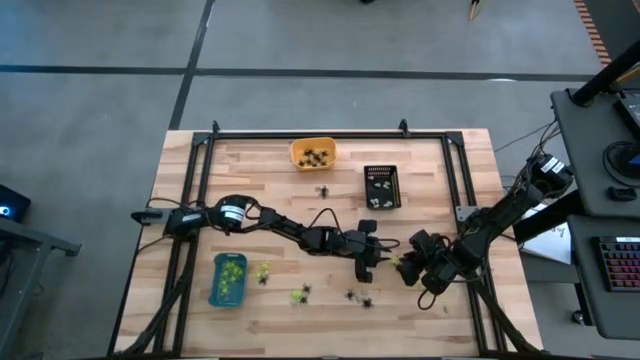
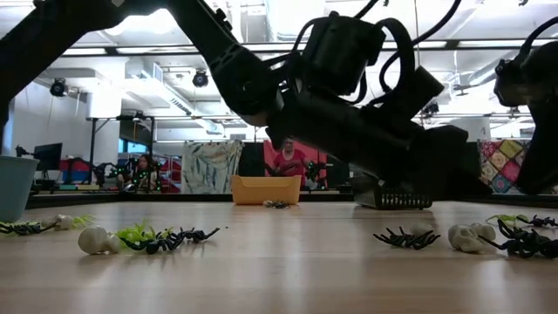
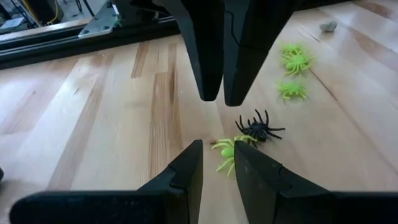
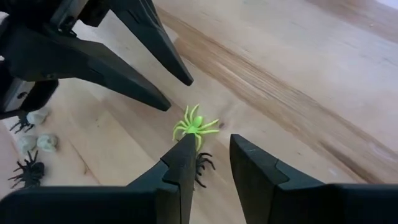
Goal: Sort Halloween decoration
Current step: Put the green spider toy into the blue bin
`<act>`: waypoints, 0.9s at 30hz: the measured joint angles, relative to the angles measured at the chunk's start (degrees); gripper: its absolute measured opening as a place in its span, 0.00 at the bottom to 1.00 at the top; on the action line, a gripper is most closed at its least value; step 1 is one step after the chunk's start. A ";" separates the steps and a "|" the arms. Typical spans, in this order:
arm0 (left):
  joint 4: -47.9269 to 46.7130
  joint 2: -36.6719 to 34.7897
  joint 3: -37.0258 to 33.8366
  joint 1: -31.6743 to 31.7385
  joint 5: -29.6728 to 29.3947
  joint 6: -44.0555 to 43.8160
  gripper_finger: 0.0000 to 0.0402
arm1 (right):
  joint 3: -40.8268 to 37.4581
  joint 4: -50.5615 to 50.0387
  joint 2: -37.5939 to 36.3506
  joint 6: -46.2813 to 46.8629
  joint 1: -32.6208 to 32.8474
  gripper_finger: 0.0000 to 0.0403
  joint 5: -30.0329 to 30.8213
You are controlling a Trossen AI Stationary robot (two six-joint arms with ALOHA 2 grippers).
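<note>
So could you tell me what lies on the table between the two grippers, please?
A green spider and a black spider lie between the left gripper and right gripper, clearest in the right wrist view.

Floor: we see grey concrete [image 1: 90, 150] with a dark seam line.
Desk: we note a dark one [image 1: 600, 180] at 3 o'clock, with keyboard [image 1: 620, 268].
Ceiling: bright lights [image 2: 288, 13], white ducting [image 2: 166, 87].
Backdrop: colourful hangings [image 2: 209, 166], a seated person [image 2: 286, 160].

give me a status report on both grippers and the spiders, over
Left gripper and right gripper both open, empty, nose to nose mid-table. Green spider and black spider loose on the wood between them. Each gripper crowds the other's approach.
</note>
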 joint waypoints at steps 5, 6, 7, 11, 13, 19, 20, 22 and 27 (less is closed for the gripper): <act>0.88 1.44 -0.02 0.00 0.00 -0.36 0.19 | -0.31 0.17 0.02 -1.41 0.00 0.23 0.02; 1.36 1.86 -0.02 0.02 0.00 -0.38 0.19 | -0.32 0.37 0.02 -2.41 0.00 0.23 0.00; 1.89 2.00 0.00 0.02 0.00 -0.40 0.19 | -0.32 0.41 0.02 -3.22 0.00 0.23 0.02; 1.90 2.37 0.00 0.04 0.00 -0.52 0.19 | -0.35 0.93 0.02 -6.78 0.00 0.23 0.20; 1.68 2.52 0.00 0.04 0.00 -0.52 0.19 | -0.41 2.12 0.02 -9.26 0.00 0.23 0.89; 1.03 2.35 0.00 0.11 -0.06 -0.31 0.19 | -0.41 8.23 0.02 -23.25 -0.04 0.29 1.51; 0.22 2.05 0.00 0.11 -0.27 -0.20 0.19 | -0.41 8.46 0.02 -25.05 -0.04 0.31 1.50; -1.71 1.24 0.00 0.11 -1.46 -0.12 0.19 | -0.41 8.40 0.02 -27.78 -0.04 0.34 1.49; -5.19 -2.56 -1.00 0.09 -1.73 1.85 0.19 | -0.88 8.50 0.02 -35.72 -0.09 0.41 1.52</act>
